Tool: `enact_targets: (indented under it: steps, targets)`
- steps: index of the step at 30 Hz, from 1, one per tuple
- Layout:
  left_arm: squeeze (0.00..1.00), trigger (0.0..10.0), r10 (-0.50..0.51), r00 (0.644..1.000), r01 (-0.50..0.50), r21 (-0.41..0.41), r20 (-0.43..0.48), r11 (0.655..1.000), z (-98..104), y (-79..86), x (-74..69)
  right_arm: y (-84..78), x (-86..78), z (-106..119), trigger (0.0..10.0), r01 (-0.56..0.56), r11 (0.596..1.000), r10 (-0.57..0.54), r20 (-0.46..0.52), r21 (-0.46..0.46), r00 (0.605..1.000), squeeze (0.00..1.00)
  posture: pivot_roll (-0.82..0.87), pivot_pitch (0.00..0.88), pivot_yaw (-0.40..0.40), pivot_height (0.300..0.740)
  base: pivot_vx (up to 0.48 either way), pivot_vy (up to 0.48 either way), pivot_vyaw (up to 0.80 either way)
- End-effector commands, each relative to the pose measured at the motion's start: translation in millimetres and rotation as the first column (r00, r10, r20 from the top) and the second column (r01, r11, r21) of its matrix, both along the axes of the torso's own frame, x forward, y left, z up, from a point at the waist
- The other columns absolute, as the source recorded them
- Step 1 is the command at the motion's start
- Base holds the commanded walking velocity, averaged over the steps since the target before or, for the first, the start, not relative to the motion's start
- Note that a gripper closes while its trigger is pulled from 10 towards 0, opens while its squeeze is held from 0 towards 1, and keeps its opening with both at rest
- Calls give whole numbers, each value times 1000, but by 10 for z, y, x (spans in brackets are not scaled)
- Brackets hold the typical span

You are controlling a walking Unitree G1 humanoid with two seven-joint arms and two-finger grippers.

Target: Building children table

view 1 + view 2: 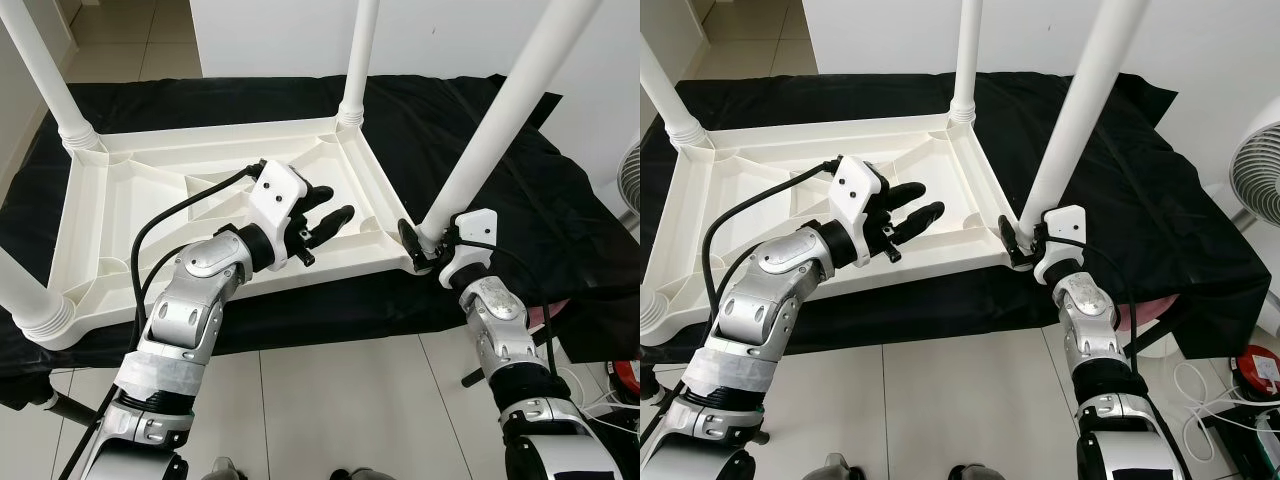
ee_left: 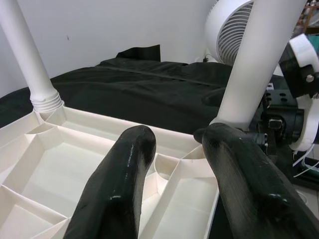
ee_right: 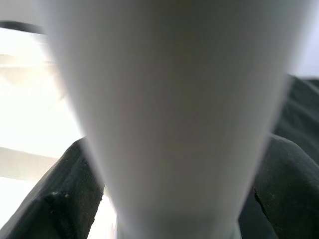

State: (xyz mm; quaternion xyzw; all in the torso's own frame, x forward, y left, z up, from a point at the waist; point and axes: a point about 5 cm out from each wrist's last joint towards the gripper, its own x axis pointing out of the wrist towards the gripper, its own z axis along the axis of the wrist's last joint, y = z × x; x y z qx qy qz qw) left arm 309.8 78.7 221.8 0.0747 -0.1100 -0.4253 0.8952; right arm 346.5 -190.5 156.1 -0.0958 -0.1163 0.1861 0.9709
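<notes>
A white plastic children's table top [image 1: 150, 200] lies upside down on a black cloth, ribbed underside up. Legs stand in its far left [image 1: 45, 70], far right [image 1: 358, 60] and near left [image 1: 25, 290] corners. The near right leg [image 1: 500, 120] leans up from its corner, and my right gripper [image 1: 425, 245] is shut on its base; in the right wrist view the leg [image 3: 169, 99] sits between both fingers [image 3: 55, 204]. My left gripper [image 1: 335, 203] hovers open over the underside, right of its middle, its fingers [image 2: 124, 174] pointing toward that corner and holding nothing.
The black cloth [image 1: 560, 180] covers a low platform under the table top. A white fan [image 1: 1260, 170] stands to the right, with cables and a red object [image 1: 1255, 365] on the tiled floor beside it. A white wall rises behind.
</notes>
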Motion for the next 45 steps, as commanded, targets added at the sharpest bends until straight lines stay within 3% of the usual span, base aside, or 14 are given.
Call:
enact_targets:
  steps: [1,3,4,15,21,22,23,24,29,32,34,38,43,45]
  targets:
    - [0,10000,33,999,-33,-10,0,999,25,-13,22,-15,14,55,10000,-52,998,52,14,-31,999,0,16,70,-3,740,0,0,0]
    - [0,10000,33,999,-33,-10,1,999,29,-15,25,-17,15,82,10000,-74,996,75,20,-41,997,0,16,70,-2,740,0,0,0]
    - [0,10000,32,999,-32,-11,1,999,31,-15,26,-14,13,104,0,-99,993,100,23,-60,995,0,17,70,-1,740,0,0,0]
    - [0,10000,39,999,-39,-17,4,999,52,0,29,-33,11,58,0,-157,985,154,-41,-72,987,0,23,71,-8,740,0,0,0]
    - [0,10000,41,999,-40,-21,8,999,70,1,32,-37,21,33,0,-133,988,130,-49,-81,990,0,22,70,-8,740,0,0,0]
    - [0,10000,40,999,-40,-21,7,999,71,0,33,-40,24,33,1490,-130,989,126,-52,-73,991,0,22,68,-8,740,0,0,0]
    - [0,10000,39,999,-39,-21,7,999,69,-1,33,-50,27,38,4902,-118,990,115,-47,-72,992,0,22,66,-6,740,0,0,0]
    - [0,10000,39,999,-39,-21,8,999,68,-3,34,-56,27,44,10000,-115,991,112,-41,-71,993,0,22,65,-7,740,0,0,0]
    - [0,10000,36,999,-35,-22,7,999,69,-12,27,-76,23,39,10000,-91,993,89,-29,-80,996,0,25,64,-7,740,0,0,0]
    - [0,10000,33,999,-32,-21,7,999,65,-14,16,-104,15,-42,10000,-60,997,57,-72,-38,996,0,26,63,-10,740,0,0,0]
    - [0,10000,29,1000,-29,-22,4,999,56,-19,6,-136,18,-238,10000,16,999,-9,-178,38,984,0,23,59,-9,740,0,0,0]
    - [0,10000,27,1000,-27,-22,4,999,56,-28,3,-134,13,-315,10000,35,999,-26,-213,41,977,0,23,58,-8,740,0,0,0]
    - [0,10000,21,1000,-21,-21,4,1000,52,-42,0,-96,5,-403,10000,52,990,-18,-245,133,969,0,23,52,-5,740,0,0,0]
    - [0,10000,18,1000,-18,-20,3,1000,51,-44,-2,-60,6,-423,10000,41,992,-10,-250,117,968,0,23,52,-3,740,0,0,0]
